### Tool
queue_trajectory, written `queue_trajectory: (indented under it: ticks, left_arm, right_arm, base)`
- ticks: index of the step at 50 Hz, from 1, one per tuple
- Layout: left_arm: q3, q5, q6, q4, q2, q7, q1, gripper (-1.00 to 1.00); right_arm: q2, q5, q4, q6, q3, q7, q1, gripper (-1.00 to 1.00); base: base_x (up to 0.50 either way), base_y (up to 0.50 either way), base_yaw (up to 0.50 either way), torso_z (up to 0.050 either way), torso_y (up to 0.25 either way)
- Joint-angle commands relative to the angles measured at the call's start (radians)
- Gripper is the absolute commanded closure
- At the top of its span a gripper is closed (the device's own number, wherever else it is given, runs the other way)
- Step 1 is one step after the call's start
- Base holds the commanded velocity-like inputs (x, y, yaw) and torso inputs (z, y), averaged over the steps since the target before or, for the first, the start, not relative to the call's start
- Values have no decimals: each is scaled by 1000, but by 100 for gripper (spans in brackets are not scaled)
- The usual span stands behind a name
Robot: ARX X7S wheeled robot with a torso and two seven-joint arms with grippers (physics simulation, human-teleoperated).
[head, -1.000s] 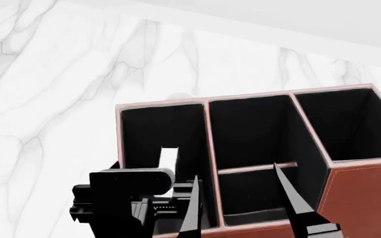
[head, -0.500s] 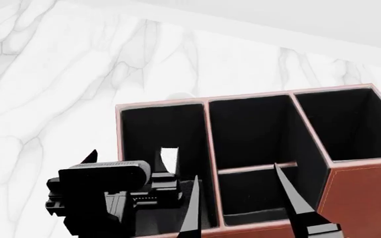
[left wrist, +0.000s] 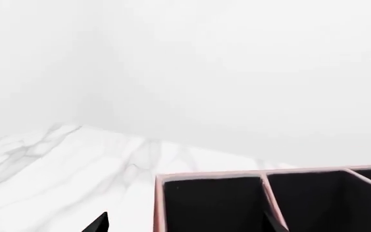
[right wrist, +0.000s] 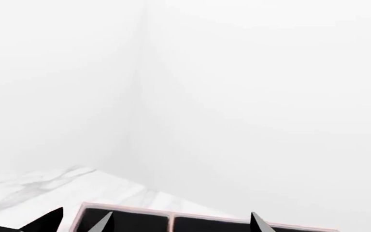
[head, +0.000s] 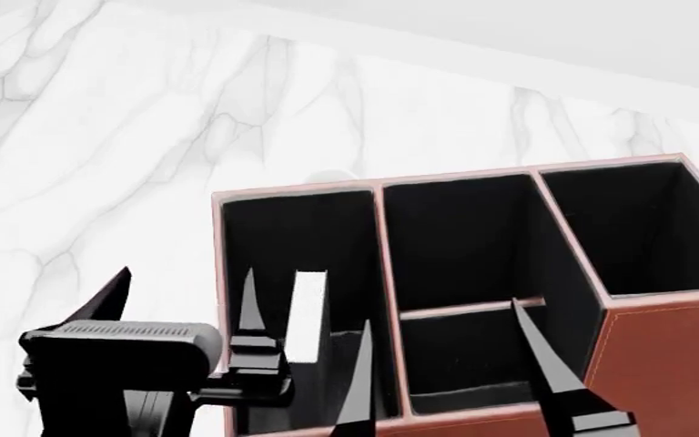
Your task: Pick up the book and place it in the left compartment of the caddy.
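Head view: white marble table carries the reddish-brown leather-look caddy; its black-lined left compartment holds the black book, white page edges up. Left claw and right claw gape wide, empty.

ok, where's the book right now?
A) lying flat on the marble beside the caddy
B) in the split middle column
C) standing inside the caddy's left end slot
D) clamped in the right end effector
C: in the head view the book's white page edges stand upright inside the left compartment of the caddy, and neither end effector is closed on it.
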Motion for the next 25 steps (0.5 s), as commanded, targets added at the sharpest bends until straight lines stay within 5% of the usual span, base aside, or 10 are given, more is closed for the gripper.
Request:
queue_trajectory:
  ticks: [1, 5, 25]
  left_arm:
    - [30, 36, 1, 118, -105, 12, 38, -100]
    - [56, 78, 36, 150, -156, 75, 48, -100]
    - [26, 141, 88, 331, -337, -26, 147, -100]
  right_arm:
    - [7, 7, -7, 1, 9, 5, -4, -100]
    - [10, 9, -5, -3, 17, 9, -10, -100]
    - [31, -23, -6, -6, 30, 49, -68, -100]
  base:
    - [0, 0, 0, 0, 0]
    - [0, 0, 0, 0, 0]
    - [0, 0, 0, 0, 0]
